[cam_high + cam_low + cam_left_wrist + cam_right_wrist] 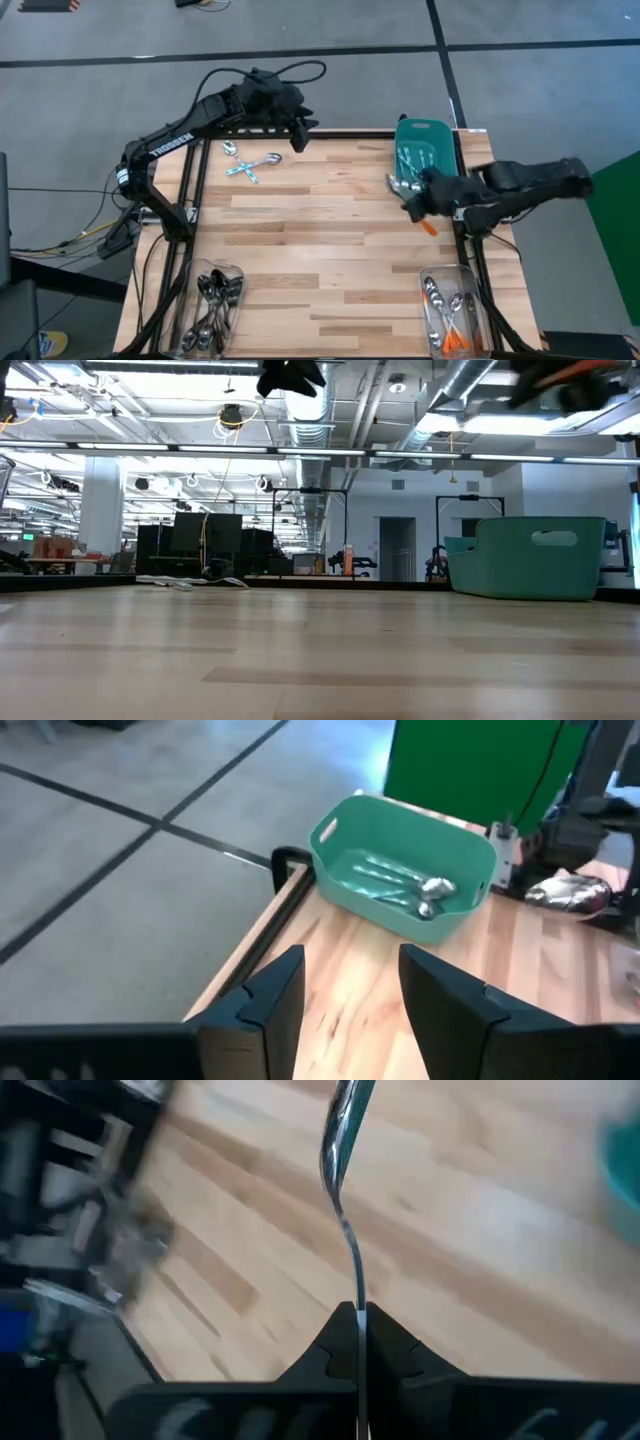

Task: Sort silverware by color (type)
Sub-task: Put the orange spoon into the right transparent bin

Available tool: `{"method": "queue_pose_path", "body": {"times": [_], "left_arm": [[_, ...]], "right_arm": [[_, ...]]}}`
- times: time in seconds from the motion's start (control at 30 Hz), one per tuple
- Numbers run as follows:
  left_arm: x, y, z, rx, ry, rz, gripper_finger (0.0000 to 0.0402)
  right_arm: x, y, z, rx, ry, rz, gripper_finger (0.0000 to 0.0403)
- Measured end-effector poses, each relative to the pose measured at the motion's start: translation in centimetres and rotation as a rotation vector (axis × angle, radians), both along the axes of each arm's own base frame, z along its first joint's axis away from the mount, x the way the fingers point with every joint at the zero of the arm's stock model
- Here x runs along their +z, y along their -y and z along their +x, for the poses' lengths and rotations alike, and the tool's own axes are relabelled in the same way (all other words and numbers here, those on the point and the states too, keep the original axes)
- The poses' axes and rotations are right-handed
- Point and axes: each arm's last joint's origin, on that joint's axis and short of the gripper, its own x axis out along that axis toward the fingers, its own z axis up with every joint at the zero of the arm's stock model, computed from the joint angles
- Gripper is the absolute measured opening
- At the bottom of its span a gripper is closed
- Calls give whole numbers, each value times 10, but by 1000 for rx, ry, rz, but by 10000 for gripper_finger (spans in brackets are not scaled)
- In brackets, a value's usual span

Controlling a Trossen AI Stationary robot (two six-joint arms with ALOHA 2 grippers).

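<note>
One orange-handled metal spoon (413,200) we are gripping in right gripper (410,193), fingers clamped on handle, held above wooden table (330,230) just beside teal plastic tub (424,132). Left gripper (299,133) we are holding spread wide, gripping nothing, over far table edge near two loose spoons (250,163). Near-edge clear plastic bins are holding dark-metal spoons (215,305) and orange-handled spoons (450,318).

The left arm reaches over the table's far left edge, its gripper (345,1005) raised above the wood with the fingers (275,995) spread apart. The right arm stretches in from the right side, its gripper (358,1342) lifted off the table, fingers pressed together on a spoon (343,1190) that sticks out ahead.
</note>
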Motion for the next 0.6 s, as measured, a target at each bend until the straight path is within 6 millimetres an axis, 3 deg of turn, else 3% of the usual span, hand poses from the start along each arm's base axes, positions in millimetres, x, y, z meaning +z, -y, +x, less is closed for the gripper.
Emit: {"method": "queue_pose_path", "body": {"times": [0.2,0.5,0.6], "left_arm": [[-1,0,0,18,2,-21,151],[-5,-1,-2,99,-29,-68,151],[-6,-2,-3,137,-38,-48,151]], "right_arm": [[-12,-49,-33,61,-163,127,13],[-32,-120,-67,107,-343,260,12],[-39,-141,-70,174,-406,279,12]]}}
